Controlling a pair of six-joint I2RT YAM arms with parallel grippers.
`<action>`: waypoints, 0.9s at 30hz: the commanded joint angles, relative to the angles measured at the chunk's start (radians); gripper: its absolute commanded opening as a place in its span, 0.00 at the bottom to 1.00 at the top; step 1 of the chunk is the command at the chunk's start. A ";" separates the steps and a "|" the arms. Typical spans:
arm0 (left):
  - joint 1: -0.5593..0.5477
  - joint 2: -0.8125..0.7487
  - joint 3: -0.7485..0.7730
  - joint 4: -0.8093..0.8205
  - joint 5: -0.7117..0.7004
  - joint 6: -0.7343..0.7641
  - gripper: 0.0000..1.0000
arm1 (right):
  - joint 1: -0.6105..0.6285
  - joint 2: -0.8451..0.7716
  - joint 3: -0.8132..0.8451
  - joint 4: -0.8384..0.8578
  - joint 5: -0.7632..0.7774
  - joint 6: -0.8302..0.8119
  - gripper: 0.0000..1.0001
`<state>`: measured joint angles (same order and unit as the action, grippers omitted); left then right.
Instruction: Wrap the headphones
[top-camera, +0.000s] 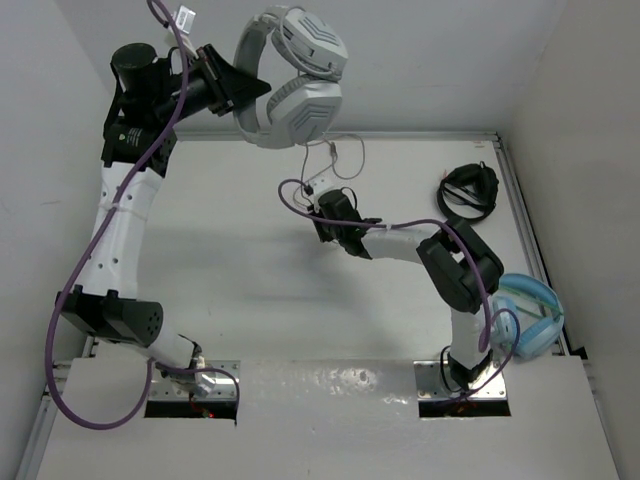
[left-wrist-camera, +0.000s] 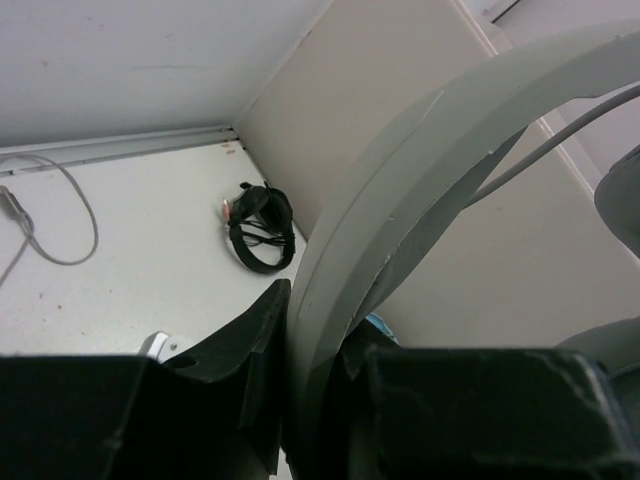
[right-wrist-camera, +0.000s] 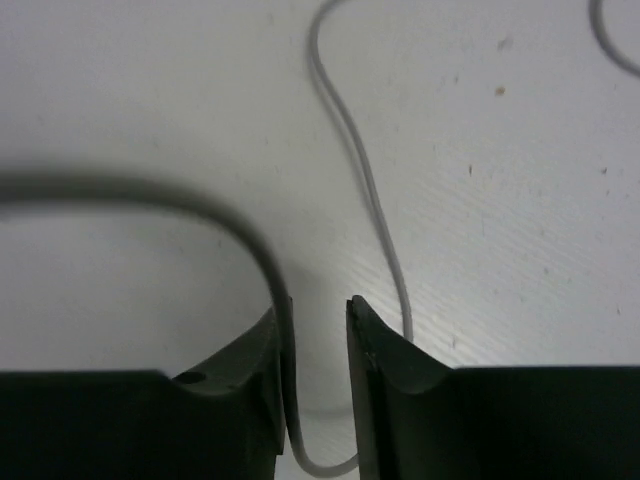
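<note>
right wrist alone shows cable (right-wrist-camera: 375, 200) between narrowly spread right tool (right-wrist-camera: 316, 312); left tool (left-wrist-camera: 320, 335) pinches headphones (top-camera: 300, 108) headband (left-wrist-camera: 400, 190).

The left arm (top-camera: 112, 225) and right arm (top-camera: 455, 268) wore white shells between black joints, a purple cable (top-camera: 72, 300) looped along each, and the left gripper (top-camera: 245, 88) and right gripper (right-wrist-camera: 318, 325) had 2 black wedge fingers (right-wrist-camera: 240, 365) apiece.

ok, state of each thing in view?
white headphones, held aloft by headband
left gripper, jaws shut on headband
cable, trails onto table, passes between right jaws
right gripper, jaws narrowly apart, cable unpinched
black headphones, lying on table
light blue headphones, lying at table edge
</note>
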<state>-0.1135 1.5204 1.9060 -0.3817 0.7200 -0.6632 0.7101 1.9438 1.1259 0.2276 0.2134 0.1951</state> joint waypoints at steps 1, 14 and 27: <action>0.012 0.001 0.027 0.098 -0.011 -0.107 0.00 | 0.005 -0.032 -0.049 0.018 0.014 0.012 0.18; 0.115 0.084 0.045 -0.049 -0.216 -0.063 0.00 | 0.158 -0.101 0.035 -0.184 -0.129 -0.097 0.00; 0.192 0.290 0.105 -0.062 -0.619 0.186 0.00 | 0.480 0.000 0.419 -0.606 -0.339 -0.213 0.00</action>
<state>0.0792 1.8565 1.9789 -0.5381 0.2047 -0.5514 1.2030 1.9392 1.4475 -0.2501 -0.0956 0.0273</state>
